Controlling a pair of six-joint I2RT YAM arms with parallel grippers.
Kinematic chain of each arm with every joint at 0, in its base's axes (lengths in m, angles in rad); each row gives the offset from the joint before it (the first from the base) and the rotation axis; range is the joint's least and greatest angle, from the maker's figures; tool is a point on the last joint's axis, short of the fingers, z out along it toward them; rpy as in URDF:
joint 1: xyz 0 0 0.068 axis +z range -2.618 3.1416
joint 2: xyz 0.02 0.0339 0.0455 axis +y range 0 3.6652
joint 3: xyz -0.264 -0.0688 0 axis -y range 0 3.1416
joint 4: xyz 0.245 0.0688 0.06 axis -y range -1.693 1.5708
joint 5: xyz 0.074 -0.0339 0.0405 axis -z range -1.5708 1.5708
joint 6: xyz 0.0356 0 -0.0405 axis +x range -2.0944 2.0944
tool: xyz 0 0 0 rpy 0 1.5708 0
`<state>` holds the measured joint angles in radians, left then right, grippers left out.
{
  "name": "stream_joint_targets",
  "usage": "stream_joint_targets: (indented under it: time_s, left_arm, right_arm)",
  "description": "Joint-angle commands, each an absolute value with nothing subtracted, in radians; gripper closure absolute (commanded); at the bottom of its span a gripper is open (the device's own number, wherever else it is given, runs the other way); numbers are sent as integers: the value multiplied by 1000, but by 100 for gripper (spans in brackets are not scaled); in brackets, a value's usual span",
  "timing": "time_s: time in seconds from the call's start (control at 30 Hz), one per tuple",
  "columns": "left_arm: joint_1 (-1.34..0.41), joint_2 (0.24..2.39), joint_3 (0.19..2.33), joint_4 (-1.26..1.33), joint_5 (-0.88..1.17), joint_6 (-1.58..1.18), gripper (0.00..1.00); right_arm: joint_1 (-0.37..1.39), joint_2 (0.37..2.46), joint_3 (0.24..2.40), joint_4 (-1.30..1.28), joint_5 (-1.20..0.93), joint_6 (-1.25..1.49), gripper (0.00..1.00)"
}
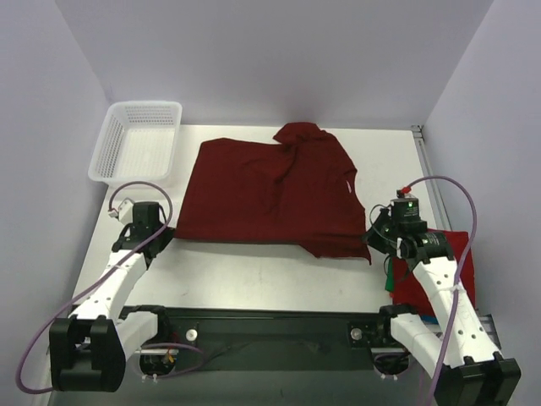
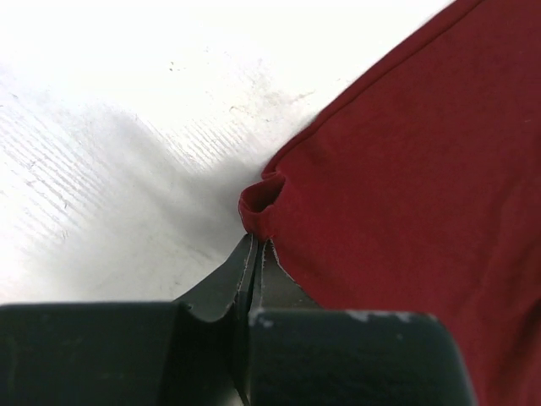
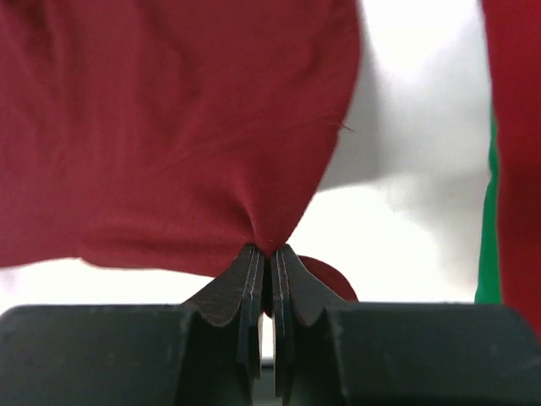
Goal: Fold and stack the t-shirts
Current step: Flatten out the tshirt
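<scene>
The dark maroon t-shirt [image 1: 270, 193] lies spread on the white table, its top bunched at the back. My left gripper [image 1: 166, 230] is shut on its near left corner, where the cloth bunches at the fingertips [image 2: 258, 211]. My right gripper [image 1: 373, 239] is shut on its near right corner, and the maroon cloth [image 3: 169, 127] pulls up into the jaws. A brighter red t-shirt [image 1: 439, 279] lies folded at the right under the right arm, with a green t-shirt [image 1: 390, 279] showing at its edge; both show at the right of the right wrist view [image 3: 486, 220].
A white mesh basket [image 1: 137, 140] stands at the back left corner of the table [image 1: 254, 275]. The black arm-base rail [image 1: 270, 326] runs along the near edge. Walls close in on both sides.
</scene>
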<state>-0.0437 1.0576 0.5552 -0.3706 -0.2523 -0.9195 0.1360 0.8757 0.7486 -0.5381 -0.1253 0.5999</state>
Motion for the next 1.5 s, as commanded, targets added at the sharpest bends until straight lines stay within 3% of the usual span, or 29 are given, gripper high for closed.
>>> stream_joint_targets:
  time_s: [0.0, 0.03, 0.13, 0.17, 0.2, 0.33, 0.7, 0.93, 1.07, 1.2, 1.47]
  left_arm:
    - [-31, 961, 578, -468, -285, -897, 100]
    - [-31, 948, 571, -472, -281, -896, 100]
    - [-32, 919, 532, -469, -270, -885, 100]
    - [-32, 919, 525, -460, -265, -881, 100]
    - [-31, 928, 519, -454, -261, -879, 100]
    - [-31, 948, 496, -431, -239, -877, 100]
    - [-32, 953, 480, -399, -224, -876, 100]
    - [-32, 954, 474, -396, -215, -873, 100]
    - [-32, 950, 465, -391, -204, -873, 100]
    - [-32, 950, 471, -388, -204, -871, 100]
    - [-34, 959, 468, -376, -198, -871, 100]
  right_arm:
    - [121, 824, 750, -704, -213, 600, 98]
    - [121, 815, 738, -712, -230, 604, 97]
    - [121, 798, 674, -706, -239, 624, 80]
    - [121, 799, 645, -703, -233, 627, 64]
    - [121, 802, 635, -700, -230, 630, 56]
    - [136, 772, 597, -680, -238, 656, 46]
    - [313, 704, 434, -572, 71, 877, 45]
    - [330, 851, 439, -411, 12, 859, 51]
    - [449, 802, 436, -449, 89, 893, 52]
    - [679, 756, 448, -511, 207, 923, 52]
    - [1037, 981, 526, -469, 385, 894, 51]
